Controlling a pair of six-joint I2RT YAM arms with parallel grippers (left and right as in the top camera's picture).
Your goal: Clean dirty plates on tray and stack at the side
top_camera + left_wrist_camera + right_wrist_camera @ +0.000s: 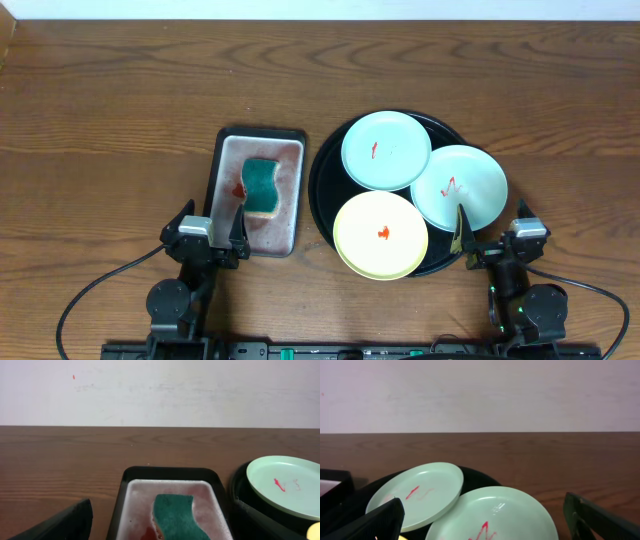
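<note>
The black tray (323,185) holds three plates. One mint-green plate (386,150) lies at the back. A second mint-green plate (462,188) overhangs the right rim. A yellow plate (380,236) lies at the front. All three carry red sauce marks. My right gripper (492,236) is open and empty, just in front of the right mint plate (495,515); the back plate (417,491) shows to its left. My left gripper (213,228) is open and empty at the near end of the grey tray. The back mint plate also shows in the left wrist view (285,485).
A rectangular grey metal tray (290,195) left of the black tray holds a teal sponge (261,185) in foamy water tinged red. The sponge (175,515) lies between my left fingers' line of sight. Bare wooden table surrounds both trays.
</note>
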